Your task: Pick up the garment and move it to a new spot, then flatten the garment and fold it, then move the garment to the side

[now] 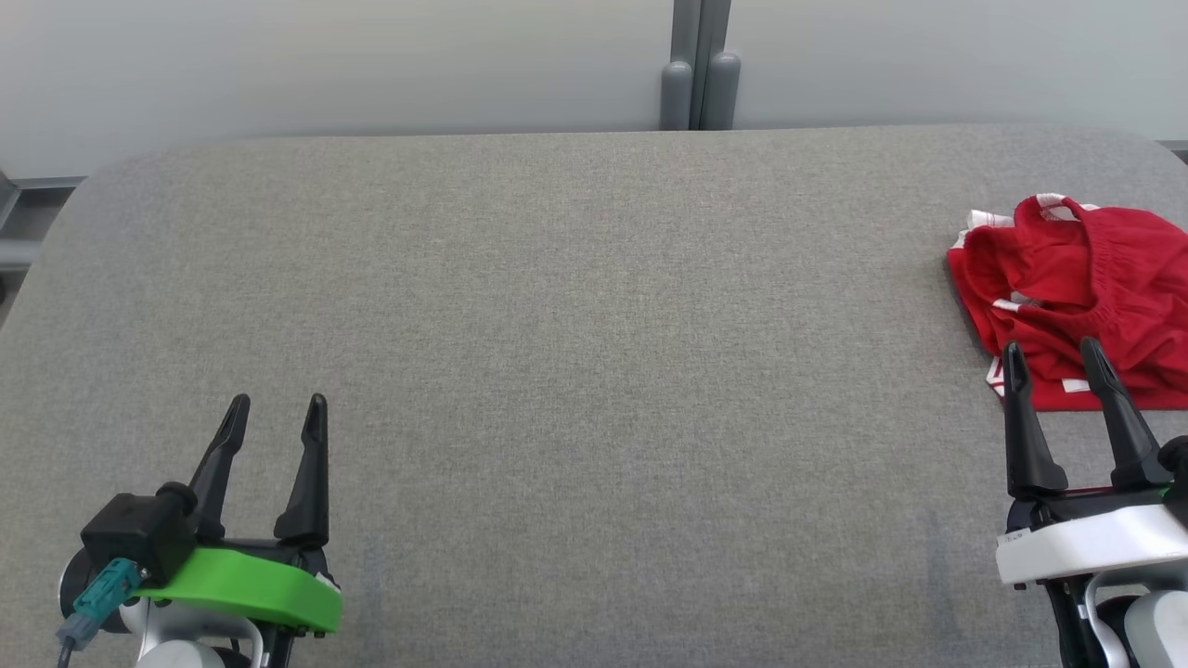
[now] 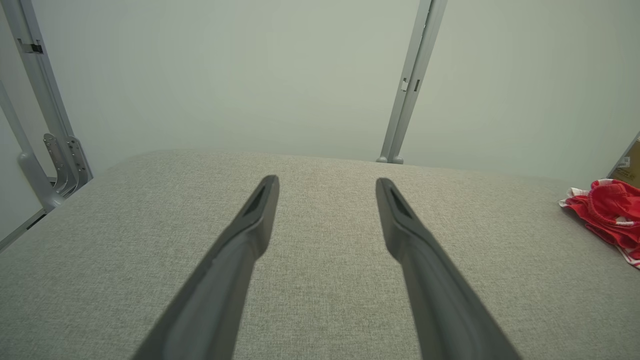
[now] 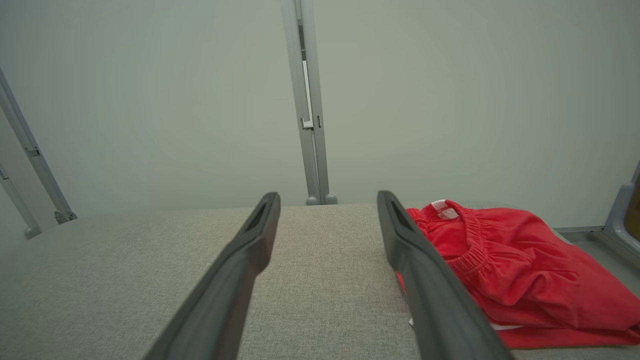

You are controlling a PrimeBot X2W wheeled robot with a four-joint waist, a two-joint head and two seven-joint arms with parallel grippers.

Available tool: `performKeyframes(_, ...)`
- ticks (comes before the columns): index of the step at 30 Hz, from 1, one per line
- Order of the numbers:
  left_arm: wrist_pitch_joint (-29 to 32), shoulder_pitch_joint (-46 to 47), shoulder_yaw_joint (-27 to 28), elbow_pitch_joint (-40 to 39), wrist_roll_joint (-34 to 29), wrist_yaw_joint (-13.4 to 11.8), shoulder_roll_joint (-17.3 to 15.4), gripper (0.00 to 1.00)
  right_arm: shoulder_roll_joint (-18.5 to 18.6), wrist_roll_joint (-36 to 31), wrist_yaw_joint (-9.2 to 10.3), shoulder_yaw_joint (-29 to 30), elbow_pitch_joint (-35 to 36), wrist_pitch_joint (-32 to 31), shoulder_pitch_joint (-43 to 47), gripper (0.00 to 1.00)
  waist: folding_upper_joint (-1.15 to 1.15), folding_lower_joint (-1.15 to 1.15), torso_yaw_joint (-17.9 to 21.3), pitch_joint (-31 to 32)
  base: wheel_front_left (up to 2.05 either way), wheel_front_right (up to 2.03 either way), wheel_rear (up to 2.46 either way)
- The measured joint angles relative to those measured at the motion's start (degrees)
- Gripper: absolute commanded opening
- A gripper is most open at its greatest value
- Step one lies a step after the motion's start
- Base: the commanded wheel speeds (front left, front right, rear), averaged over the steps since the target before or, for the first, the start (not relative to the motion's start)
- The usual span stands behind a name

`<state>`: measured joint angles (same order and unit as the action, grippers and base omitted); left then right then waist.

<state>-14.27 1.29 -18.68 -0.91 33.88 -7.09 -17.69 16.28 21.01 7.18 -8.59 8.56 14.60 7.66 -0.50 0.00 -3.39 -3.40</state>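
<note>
Head view, left hand: the left hand [image 1: 278,401], on a green collar, sits at the lower left of the frame. Its two long dark fingers are spread apart with nothing between them.
Head view, right hand: the right hand [image 1: 1052,346], on a white collar, sits at the lower right, its fingers also spread wide and empty. Its tips overlap the near edge of the crumpled red fabric garment [image 1: 1086,278]; whether they touch it cannot be told.
Bench: the grey fabric-covered bench with rounded corners [image 1: 594,306] runs across the frame under both hands.
Garment: it has white trim and a gathered elastic waistband. It lies bunched on the bench at the right edge of the frame, which cuts it off, well apart from the left hand.
Left wrist view: the garment [image 2: 610,210] shows small at the right edge, beside the open fingers.
Right wrist view: the garment [image 3: 520,270] lies at the lower right, partly behind one finger.
Background: a pale grey wall [image 1: 371,56] stands behind the bench's far edge, with a grey metal post [image 1: 701,74] at top centre.
</note>
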Motion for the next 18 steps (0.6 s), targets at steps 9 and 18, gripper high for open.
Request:
performKeyframes(9,0.1,-0.3,-0.3,1.2,-0.4,0.0,0.8,0.00,-0.8,-0.3,-0.03,-0.3,-0.9,0.0,0.1,0.00,0.00,0.00,-0.1,0.0,0.00,0.00,0.00)
performKeyframes(18,0.2,-2.2,-1.8,4.3,0.6,0.1,3.6,0.00,-3.7,0.5,-0.10,-1.9,-4.1,-0.1,1.4,0.00,0.00,0.00,-0.1,-0.1,0.00,0.00,0.00)
